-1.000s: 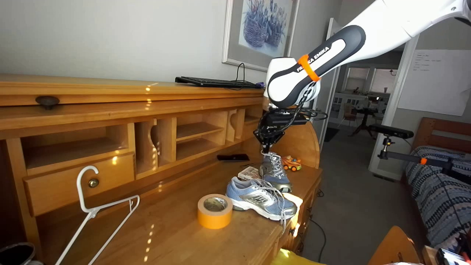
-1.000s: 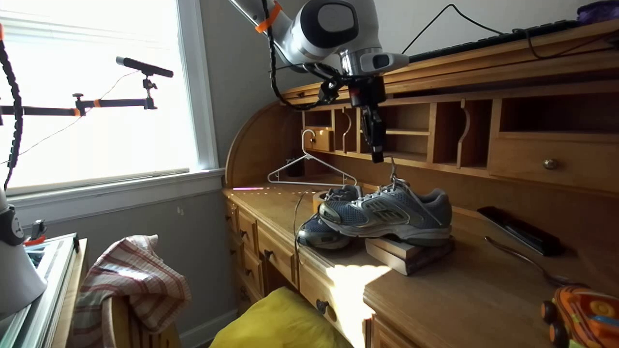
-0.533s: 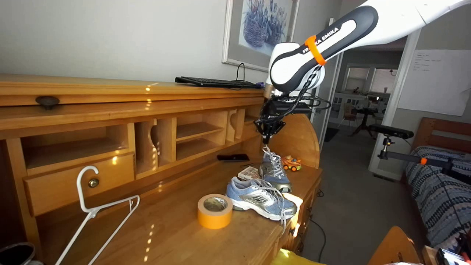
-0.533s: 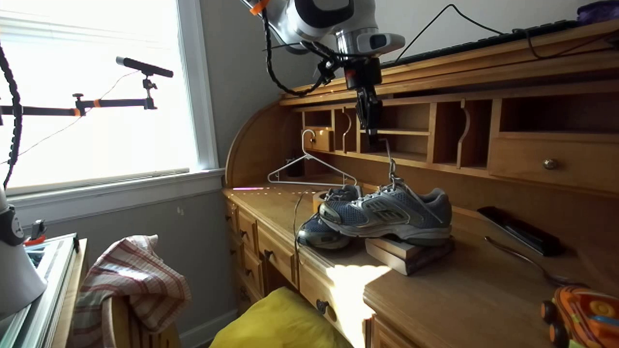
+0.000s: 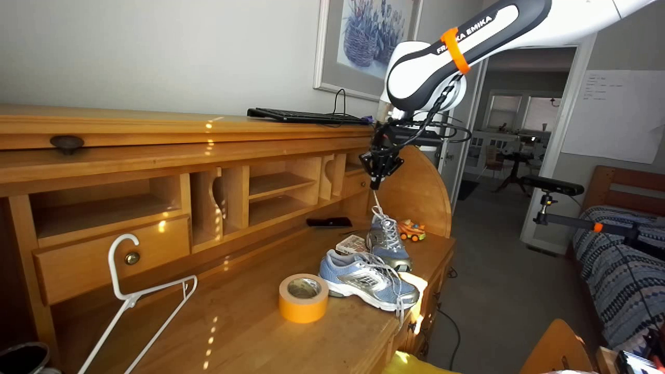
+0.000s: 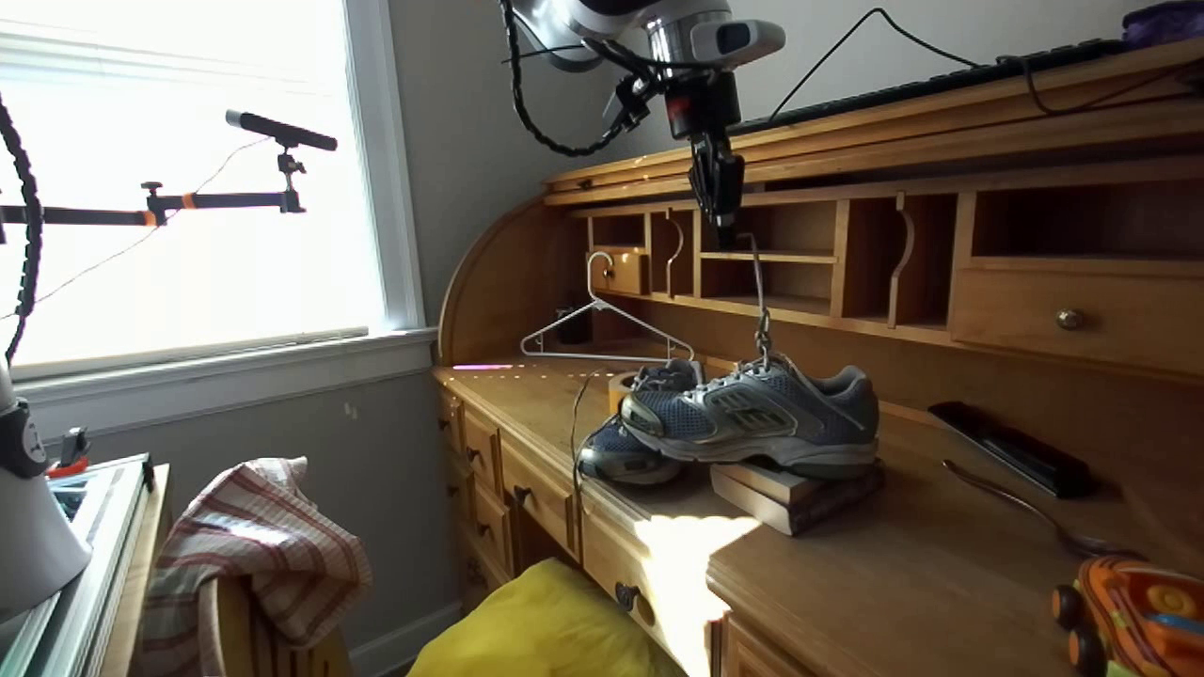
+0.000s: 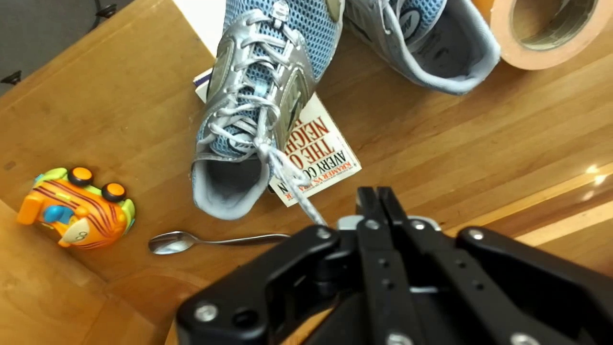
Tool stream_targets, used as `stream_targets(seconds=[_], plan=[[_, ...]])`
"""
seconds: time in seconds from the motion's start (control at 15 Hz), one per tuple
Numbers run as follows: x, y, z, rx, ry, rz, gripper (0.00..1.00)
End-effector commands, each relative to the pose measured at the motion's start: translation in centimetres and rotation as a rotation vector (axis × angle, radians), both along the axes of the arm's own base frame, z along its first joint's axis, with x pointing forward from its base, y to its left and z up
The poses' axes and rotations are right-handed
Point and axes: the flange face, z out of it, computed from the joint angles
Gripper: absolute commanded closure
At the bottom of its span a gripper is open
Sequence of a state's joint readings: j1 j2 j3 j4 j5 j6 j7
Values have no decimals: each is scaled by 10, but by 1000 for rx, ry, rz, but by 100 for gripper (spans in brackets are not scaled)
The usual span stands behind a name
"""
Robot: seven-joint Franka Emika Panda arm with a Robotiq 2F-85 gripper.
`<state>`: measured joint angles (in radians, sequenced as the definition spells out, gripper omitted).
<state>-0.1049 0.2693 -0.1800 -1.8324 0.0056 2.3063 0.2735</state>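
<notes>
Pincer [image 7: 376, 193] higher; w/ it — shoelace [image 7: 274, 154]

Can pass between the white hanger [image 5: 131, 299] and the tape roll [image 5: 304, 311]; blocked at the back by cubbyholes [image 5: 280, 183], beneath the gripper [image 7: 376, 192] by lace [image 6: 758, 282] and shoe [image 6: 752, 414]

Arm [image 5: 483, 41], in an exterior view: starts FR, ends KA EMIKA, orange band [image 5: 455, 50] over the letters between. Paperback [image 7: 330, 148] on the tabletop [image 7: 119, 120], in from the front edge, wrist view: black AVERY CO…N, dark red THE O… and NEIGH…, small red KRAMER VS. KRA… (roughly upside down here, tilt your head); shoe [image 7: 261, 87] and shoelace [image 7: 299, 191] cover the rest. Toy car [image 7: 86, 211] near the tabletop's end edge: one curly mark, maybe a digit, can't tell. Other shoe [image 7: 462, 84], tongue badge [image 7: 411, 23]: illegible. Wall sheet [image 5: 621, 114]: lines of writing, too small to read.
</notes>
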Motion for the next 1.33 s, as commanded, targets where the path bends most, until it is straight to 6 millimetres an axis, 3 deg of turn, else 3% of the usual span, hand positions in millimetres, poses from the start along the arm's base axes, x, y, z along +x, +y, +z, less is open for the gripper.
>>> stream_targets(seconds=[0.0, 0.6, 1.27], plan=[[-8, 4, 21, 22, -13, 25, 99], [-13, 5, 48, -18, -67, 28, 99], [-35, -68, 44, -27, -76, -91, 99]])
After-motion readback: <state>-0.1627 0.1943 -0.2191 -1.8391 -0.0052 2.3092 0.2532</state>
